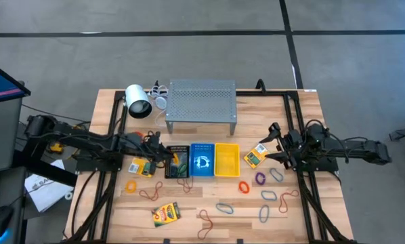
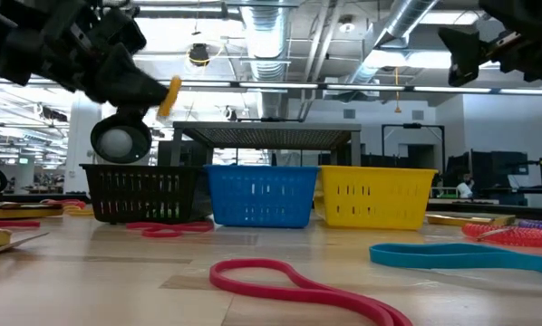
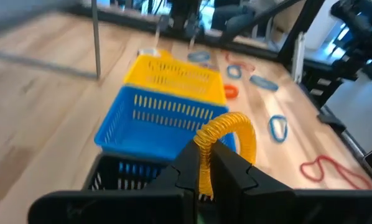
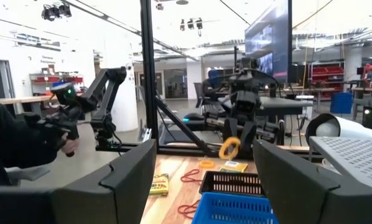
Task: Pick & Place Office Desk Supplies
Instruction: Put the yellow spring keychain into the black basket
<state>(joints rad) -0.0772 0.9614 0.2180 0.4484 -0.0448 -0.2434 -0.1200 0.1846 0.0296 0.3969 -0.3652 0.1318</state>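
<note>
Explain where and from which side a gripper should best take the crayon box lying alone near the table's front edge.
Likely from straight above, fingers closing across the narrow width at the middle of the crayon box: it lies flat and slightly angled on the table, with bare wood along both long sides.

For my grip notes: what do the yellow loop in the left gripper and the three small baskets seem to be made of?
Yellow loop: probably rubber, matte; it bends in the left gripper. Baskets, black, blue, yellow: likely molded plastic, with slotted walls.

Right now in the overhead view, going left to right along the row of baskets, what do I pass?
Crayon box → black basket → blue basket → yellow basket → second crayon box.
</note>
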